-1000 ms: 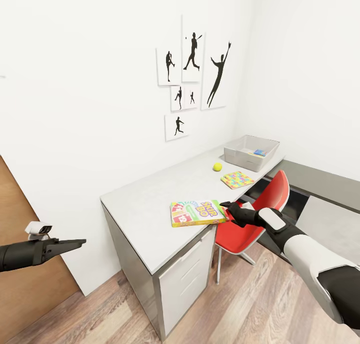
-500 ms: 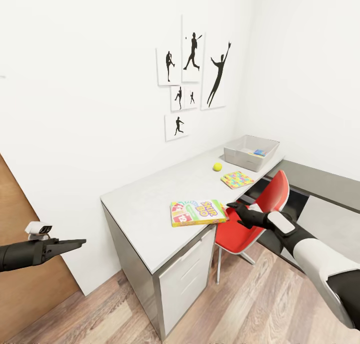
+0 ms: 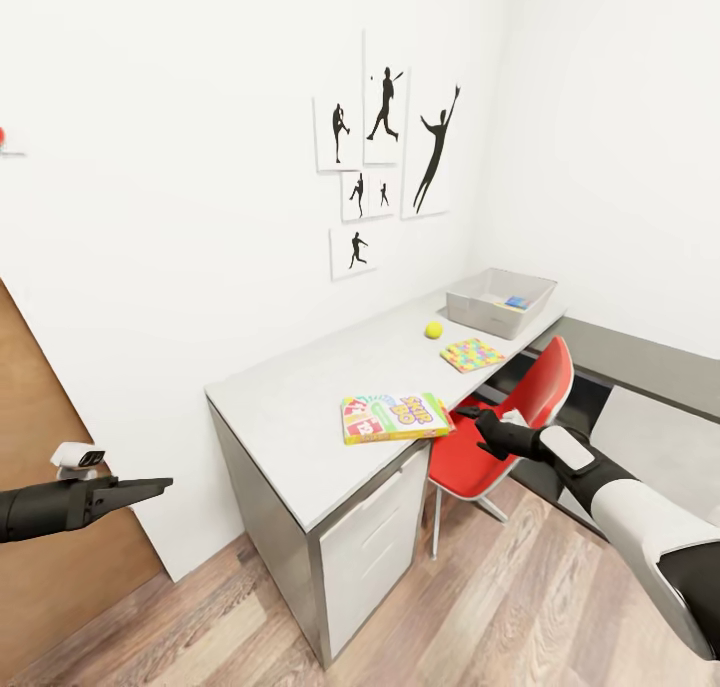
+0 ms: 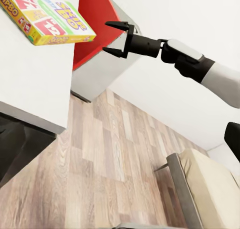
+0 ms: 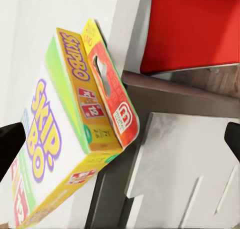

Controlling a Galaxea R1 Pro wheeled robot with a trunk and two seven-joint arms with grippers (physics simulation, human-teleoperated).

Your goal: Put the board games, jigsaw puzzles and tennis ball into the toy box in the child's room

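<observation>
The SKIP-BO board game [image 3: 395, 416] lies flat near the front edge of the table [image 3: 290, 407], one end jutting over it. My right gripper [image 3: 465, 417] hovers open just off that end, touching nothing. In the right wrist view the box [image 5: 65, 139] sits between the spread fingertips [image 5: 10, 141]. The left wrist view shows the right gripper [image 4: 112, 38] open beside the box [image 4: 47, 16]. Farther along the table are a tennis ball [image 3: 433, 330], a jigsaw puzzle [image 3: 472, 354] and the toy box [image 3: 500, 302] with a small blue board game [image 3: 516, 303] inside. My left gripper [image 3: 150, 487] is open, low at the left.
A red chair [image 3: 510, 407] stands tucked at the table just under my right arm. White drawers [image 3: 370, 557] front the desk's near end. A brown door [image 3: 40, 467] is behind my left arm. The bed [image 4: 210, 184] corner shows in the left wrist view.
My right gripper has drawn back a little from the end of the SKIP-BO box, which stays on the table. The whole view has shifted slightly. The left arm is unchanged.
</observation>
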